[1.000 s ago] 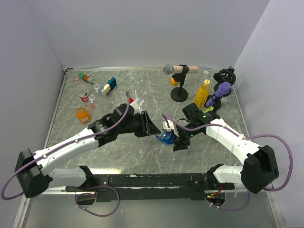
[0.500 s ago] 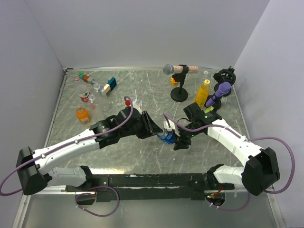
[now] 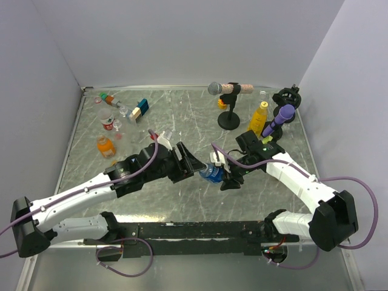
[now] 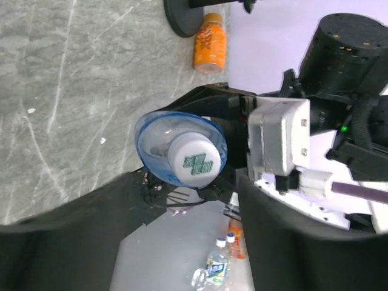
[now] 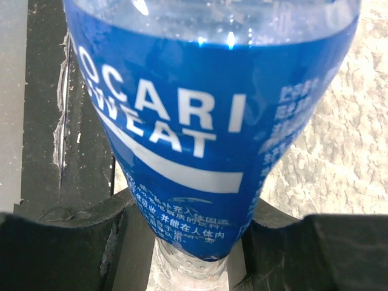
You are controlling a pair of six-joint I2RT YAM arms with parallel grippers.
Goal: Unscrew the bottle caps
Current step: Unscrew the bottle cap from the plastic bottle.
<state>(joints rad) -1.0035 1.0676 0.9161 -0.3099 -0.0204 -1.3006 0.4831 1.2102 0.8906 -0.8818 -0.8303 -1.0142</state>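
- At mid tabletop point(image 3: 182, 115): blue-labelled bottle point(image 5: 200, 121), lying tilted, clamped at its body by the right fingers point(image 5: 54, 254).
- white cap point(image 4: 194, 162) on the bottle's neck, facing the left arm.
- left fingers point(image 4: 60, 242) apart, either side of the cap, gaps visible.

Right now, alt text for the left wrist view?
A white cap faces the camera, centred between the open fingers of the left hand. The right hand grips its blue-tinted bottle; an orange bottle sits on the table beyond.

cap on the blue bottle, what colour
White cap with a green mark on top; left wrist view shows it best.
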